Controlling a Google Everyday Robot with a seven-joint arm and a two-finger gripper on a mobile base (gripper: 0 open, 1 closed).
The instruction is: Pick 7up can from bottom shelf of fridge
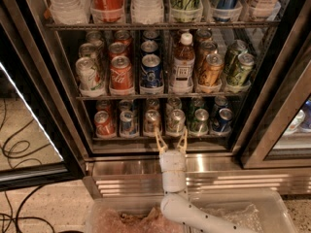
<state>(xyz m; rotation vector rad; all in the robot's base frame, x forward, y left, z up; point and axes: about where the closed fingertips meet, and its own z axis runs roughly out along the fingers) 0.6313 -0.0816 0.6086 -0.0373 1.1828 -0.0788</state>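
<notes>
The fridge (127, 179) stands open in front of me. Its bottom shelf (121, 138) holds a row of cans. From the left they are a red can (103, 124), a blue-white can (128, 123), a copper can (151, 121), the pale 7up can (175, 122), a darker green can (199, 121) and a blue can (222, 120). My gripper (171, 140) is open and empty. It points up at the shelf's front rail, just below the gap between the copper can and the 7up can, and touches neither.
The shelf above holds several cans and a brown bottle (182, 64). The open glass door (29, 106) stands to the left, with cables (14, 152) on the floor beside it. A clear tray (272, 212) on my base lies below the arm. A second door frame (277, 120) is at the right.
</notes>
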